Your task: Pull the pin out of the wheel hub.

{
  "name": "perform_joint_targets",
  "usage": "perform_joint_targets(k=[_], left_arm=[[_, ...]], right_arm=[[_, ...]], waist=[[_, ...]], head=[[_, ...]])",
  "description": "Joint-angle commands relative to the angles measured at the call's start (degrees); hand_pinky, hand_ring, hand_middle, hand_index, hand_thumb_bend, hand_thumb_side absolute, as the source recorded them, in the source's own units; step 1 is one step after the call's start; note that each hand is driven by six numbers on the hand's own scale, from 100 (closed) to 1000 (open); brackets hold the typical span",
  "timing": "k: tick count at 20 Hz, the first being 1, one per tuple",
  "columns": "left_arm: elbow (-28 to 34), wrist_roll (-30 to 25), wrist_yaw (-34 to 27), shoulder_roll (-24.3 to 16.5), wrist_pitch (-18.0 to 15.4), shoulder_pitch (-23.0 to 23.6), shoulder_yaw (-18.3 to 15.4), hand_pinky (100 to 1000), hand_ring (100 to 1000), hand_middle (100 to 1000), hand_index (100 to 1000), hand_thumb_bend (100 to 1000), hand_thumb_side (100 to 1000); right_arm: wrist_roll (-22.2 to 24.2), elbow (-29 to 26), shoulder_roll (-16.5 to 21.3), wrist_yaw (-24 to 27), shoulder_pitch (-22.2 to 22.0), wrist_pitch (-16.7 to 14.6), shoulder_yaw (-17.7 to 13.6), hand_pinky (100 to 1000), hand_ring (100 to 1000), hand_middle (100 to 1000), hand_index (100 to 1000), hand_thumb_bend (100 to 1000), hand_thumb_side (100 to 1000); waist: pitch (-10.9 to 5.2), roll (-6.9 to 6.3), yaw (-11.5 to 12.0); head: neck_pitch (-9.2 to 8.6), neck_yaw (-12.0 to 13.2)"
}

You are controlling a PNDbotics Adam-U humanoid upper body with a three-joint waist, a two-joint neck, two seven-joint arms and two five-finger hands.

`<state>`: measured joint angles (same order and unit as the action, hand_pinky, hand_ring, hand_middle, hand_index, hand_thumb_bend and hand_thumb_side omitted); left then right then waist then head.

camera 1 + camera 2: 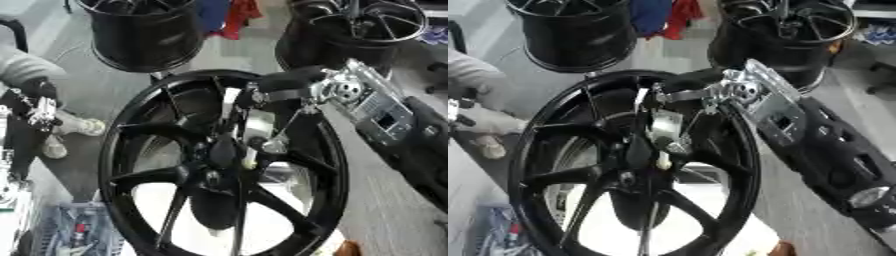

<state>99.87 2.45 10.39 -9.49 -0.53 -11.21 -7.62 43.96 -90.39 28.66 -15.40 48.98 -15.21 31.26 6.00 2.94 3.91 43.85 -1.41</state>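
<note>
Reaching in from the right, the right hand (262, 131) meets the wheel hub (223, 155). A pale pin (249, 161) sits just below its fingers. Whether they pinch it, I cannot tell.

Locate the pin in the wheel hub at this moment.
The pin, a pale stub, sits at the centre of the black wheel, just right of the hub, directly under the right hand reaching down from upper right.
</note>
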Motion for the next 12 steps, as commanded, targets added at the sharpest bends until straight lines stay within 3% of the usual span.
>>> perform_joint_targets(k=[1, 8, 12], left_arm=[[0.84, -0.12, 0.04, -0.92, 0.03, -0.78, -0.01, 450, 611, 638, 782, 224, 600], [0.78, -0.05, 0.14, -1.31, 0.06, -0.71, -0.08, 450, 612, 638, 782, 224, 599], [0.77, 0.14, 0.23, -1.63, 0.13, -0.62, -0.26, 450, 612, 638, 781, 224, 599]], right_arm=[[0.05, -4.52, 3.74, 2.42, 2.2, 1.36, -1.97, 370, 452, 573, 766, 100, 170], [-1.86, -9.26, 9.62, 6.51, 4.14, 4.85, -6.56, 366, 448, 574, 767, 100, 173], [-5.28, -11.44, 14.49, 8.68, 2.8, 6.0, -10.5, 367, 448, 576, 767, 100, 174]], waist=[[-0.9, -0.11, -0.18], [-1.12, 0.16, -0.78], [-1.16, 0.46, -1.34]], head=[[0.26, 0.19], [0.26, 0.73], [0.26, 1.1]])
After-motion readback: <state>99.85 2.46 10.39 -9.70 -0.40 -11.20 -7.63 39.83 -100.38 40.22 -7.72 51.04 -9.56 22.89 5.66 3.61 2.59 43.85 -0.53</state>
